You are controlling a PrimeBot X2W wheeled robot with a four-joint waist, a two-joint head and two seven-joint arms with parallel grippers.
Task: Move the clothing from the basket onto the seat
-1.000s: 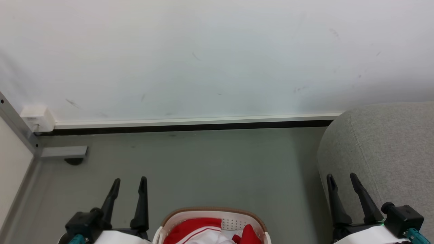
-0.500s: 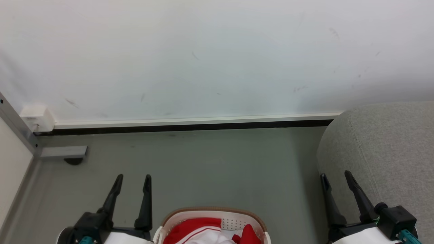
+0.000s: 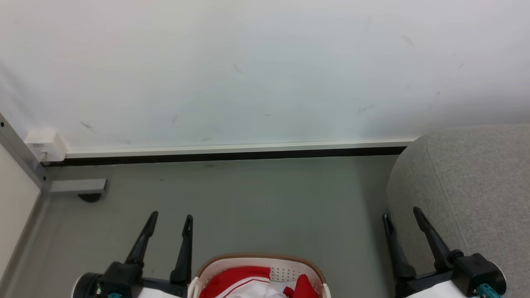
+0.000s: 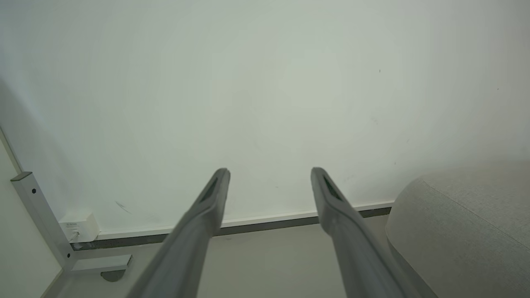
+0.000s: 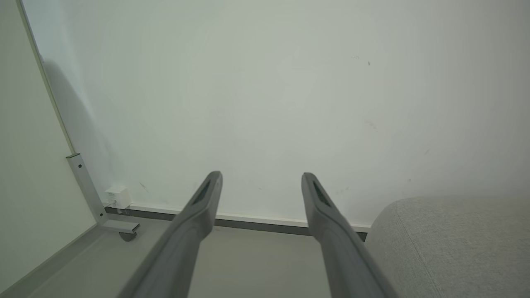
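Observation:
The white basket with its brown rim sits on the floor at the bottom middle of the head view, cut off by the frame edge. Red clothing with white panels and striped trim lies in it, beside a plain red piece. The grey seat fills the right side, and also shows as the seat and the seat. My left gripper stands open just left of the basket, holding nothing. My right gripper is open beside the seat's rounded edge. The left gripper and right gripper both point at the wall.
A white wall with a baseboard closes off the far side of the grey floor. A grey metal frame foot with a caster and a white box stand at the far left corner.
Both grippers have shifted inward toward the basket: the left one moved right, the right one moved left. Basket, clothing and seat have stayed put.

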